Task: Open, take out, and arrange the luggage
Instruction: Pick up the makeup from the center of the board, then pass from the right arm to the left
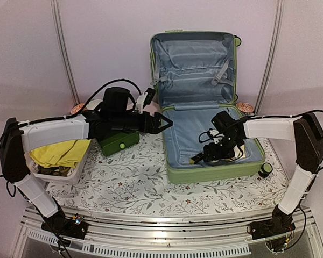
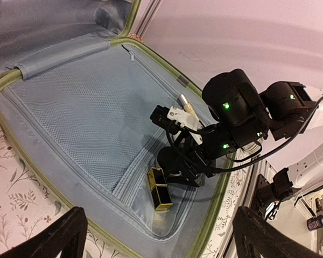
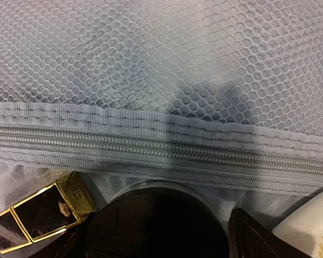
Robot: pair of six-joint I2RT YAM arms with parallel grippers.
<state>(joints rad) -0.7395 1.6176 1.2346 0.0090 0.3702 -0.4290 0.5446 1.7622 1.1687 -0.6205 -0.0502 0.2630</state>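
Already the luggage [image 1: 215,174] has been opened. Its lid [image 1: 194,59] is stood upright at the back, and its base lies flat on the worktop [image 1: 129,188], just right of the left jaws and all around the right jaws. Opening can therefore be judged done.

Taking out appears unfinished. A black-and-gold box [image 2: 160,189] lies on the lining just left of the right jaws. From the right wrist, a round black thing [image 3: 156,228] and part of a white thing [image 3: 312,226] are seen beside that box. Left of the left jaws, a basket [image 1: 54,176] with a yellow cloth [image 1: 59,151] and a green box [image 1: 118,142] are set on the worktop. Whether these came out of the luggage cannot be told. Arranging is judged to be left.

The left jaws are spread wide and hold nothing. They are hung in the air at the luggage's left edge and pointed into the base.

The right jaws are lowered into the base, and the round black thing is seen between them. Whether it is gripped or only straddled cannot be told; they stand wide.
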